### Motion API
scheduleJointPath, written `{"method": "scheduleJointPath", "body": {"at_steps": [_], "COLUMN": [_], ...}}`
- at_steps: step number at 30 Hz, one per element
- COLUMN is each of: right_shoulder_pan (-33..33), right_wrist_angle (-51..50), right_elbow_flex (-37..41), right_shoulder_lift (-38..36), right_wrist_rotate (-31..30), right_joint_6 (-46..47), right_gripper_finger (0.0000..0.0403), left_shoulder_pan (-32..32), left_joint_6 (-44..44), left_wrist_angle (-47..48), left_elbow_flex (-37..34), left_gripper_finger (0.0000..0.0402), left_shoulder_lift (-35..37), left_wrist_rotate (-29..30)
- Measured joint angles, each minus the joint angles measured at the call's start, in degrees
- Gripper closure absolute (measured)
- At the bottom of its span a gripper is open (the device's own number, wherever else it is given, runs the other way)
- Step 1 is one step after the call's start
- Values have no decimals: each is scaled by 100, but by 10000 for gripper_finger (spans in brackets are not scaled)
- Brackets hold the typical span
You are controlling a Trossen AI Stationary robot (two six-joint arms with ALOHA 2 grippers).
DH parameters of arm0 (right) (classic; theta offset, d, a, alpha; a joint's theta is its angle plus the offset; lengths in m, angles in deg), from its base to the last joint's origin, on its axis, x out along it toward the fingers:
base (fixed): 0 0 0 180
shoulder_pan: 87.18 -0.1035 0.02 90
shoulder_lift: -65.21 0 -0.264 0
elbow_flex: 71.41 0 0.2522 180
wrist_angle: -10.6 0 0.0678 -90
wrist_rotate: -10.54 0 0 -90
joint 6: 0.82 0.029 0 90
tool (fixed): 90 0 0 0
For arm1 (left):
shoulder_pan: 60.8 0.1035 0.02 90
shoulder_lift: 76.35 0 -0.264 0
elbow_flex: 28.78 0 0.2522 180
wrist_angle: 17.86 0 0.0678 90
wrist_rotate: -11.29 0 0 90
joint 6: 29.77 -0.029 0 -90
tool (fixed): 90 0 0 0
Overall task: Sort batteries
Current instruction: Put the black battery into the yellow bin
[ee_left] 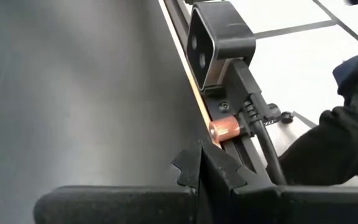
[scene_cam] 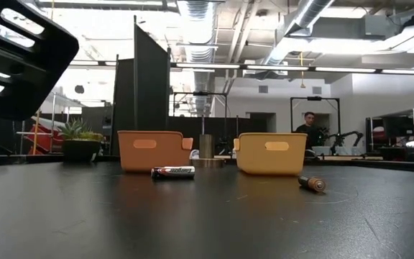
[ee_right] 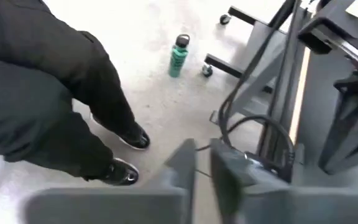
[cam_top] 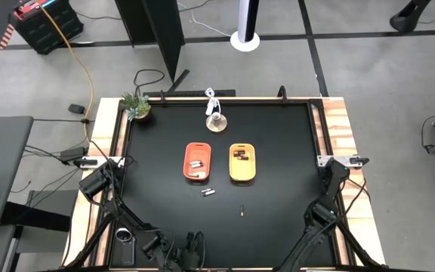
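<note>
Two batteries lie side by side on the black table (cam_top: 208,192), one dark with reddish marks (scene_cam: 172,172). A single dark battery (cam_top: 242,211) lies nearer the near edge, its coppery end (scene_cam: 312,183) showing in the low view. More batteries rest inside the orange tray (cam_top: 197,161) and the yellow tray (cam_top: 242,162). Both arms are drawn back at the near edge, far from every battery. My left gripper (ee_left: 202,165) is shut and empty at the table's near rim. My right gripper (ee_right: 202,165) hangs beyond the table over the floor, fingers close together with nothing between them.
A potted plant (cam_top: 135,106) and a small round stand (cam_top: 216,121) sit by the far edge. A camera (ee_left: 219,37) with its cable and a copper-coloured cylinder (ee_left: 224,129) is fixed at the near rim. A person's legs (ee_right: 55,93) and a green bottle (ee_right: 178,55) are on the floor.
</note>
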Motion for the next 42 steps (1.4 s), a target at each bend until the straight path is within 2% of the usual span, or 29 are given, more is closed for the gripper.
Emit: {"method": "scheduleJointPath", "body": {"at_steps": [2,8,17,28,33,36,42], "right_shoulder_pan": [36,56,142,200,104,-32,-281], "right_wrist_angle": [275,753,1154,1175,984,843,983], "right_elbow_flex": [-7,-2,-10,-17,-42,-131,-142], "right_shoulder_lift": [89,553,738,797,796,829,773], "right_wrist_rotate": [213,563,15,-220,-340,-601,-1409], "right_joint_6": [-14,62,128,395,435,-34,-732], "right_gripper_finger": [386,395,401,402,403,403,403], "left_shoulder_pan": [0,17,-31,-344,-491,-649,-940], "left_joint_6": [21,179,297,774,932,815,326], "left_wrist_angle": [18,252,1295,2087,2079,1929,1017], "left_elbow_flex": [0,0,2,2,2,2,2], "left_gripper_finger": [398,398,398,398,398,398,400], "left_shoulder_lift": [0,77,663,973,973,934,530], "left_wrist_rotate": [0,6,130,556,642,893,1489]}}
